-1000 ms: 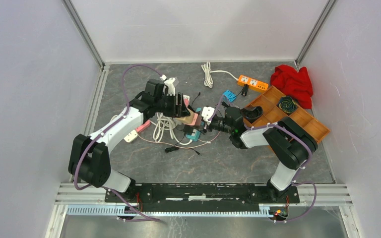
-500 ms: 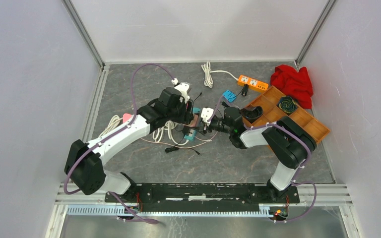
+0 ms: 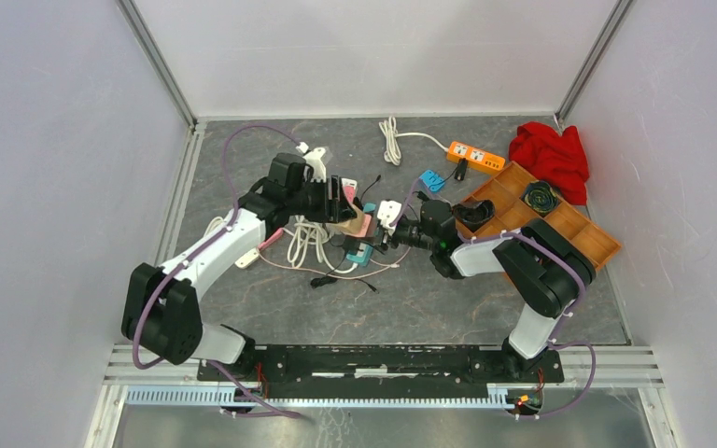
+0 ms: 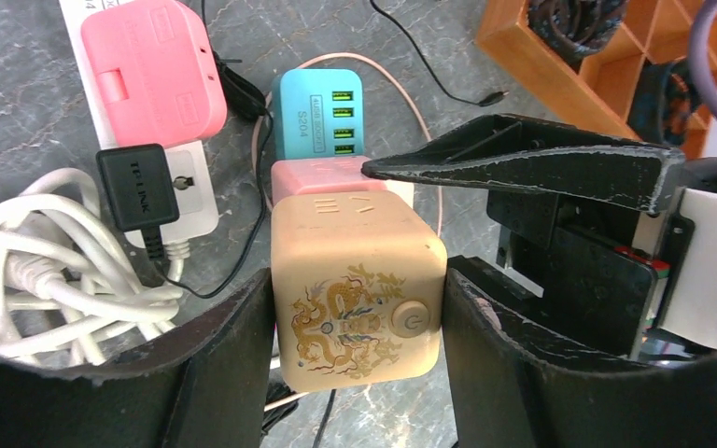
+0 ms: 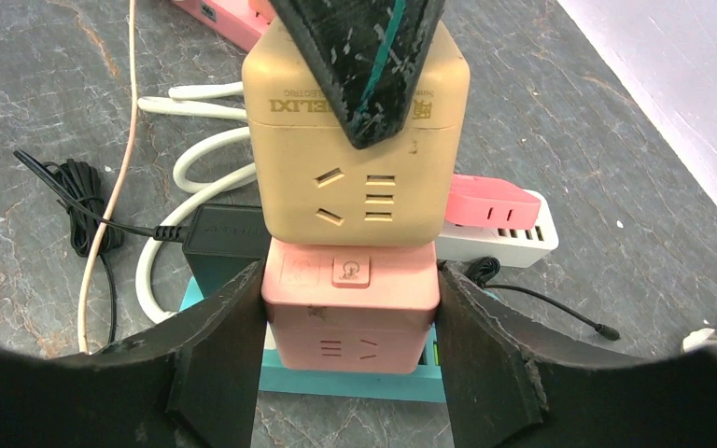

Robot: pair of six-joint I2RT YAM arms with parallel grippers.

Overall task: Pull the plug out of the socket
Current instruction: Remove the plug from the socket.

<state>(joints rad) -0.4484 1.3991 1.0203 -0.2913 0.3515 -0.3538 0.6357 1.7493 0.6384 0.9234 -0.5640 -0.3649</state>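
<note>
A beige cube socket (image 4: 355, 280) with a gold dragon print sits between the fingers of my left gripper (image 4: 357, 273), which is shut on its two sides. Its far face is joined to a pink cube (image 5: 350, 308), and my right gripper (image 5: 350, 280) is shut on that pink cube from the opposite side. In the right wrist view the beige cube (image 5: 355, 140) stands right behind the pink one, with a left finger (image 5: 359, 56) over it. From above, both grippers (image 3: 344, 201) (image 3: 385, 235) meet mid-table over a tangle of cables. The plug pins between the cubes are hidden.
Under the cubes lie a teal USB charger (image 4: 316, 112), a white power strip (image 4: 191, 177) carrying a pink adapter (image 4: 149, 70) and a black plug (image 4: 137, 187), and coiled white cable (image 4: 37, 271). An orange wooden tray (image 3: 541, 219), red cloth (image 3: 551, 154) and orange strip (image 3: 474, 156) are at the right.
The left arm swung toward the right arm half a second ago and has come back to about where it was. Both grips look the same throughout.
</note>
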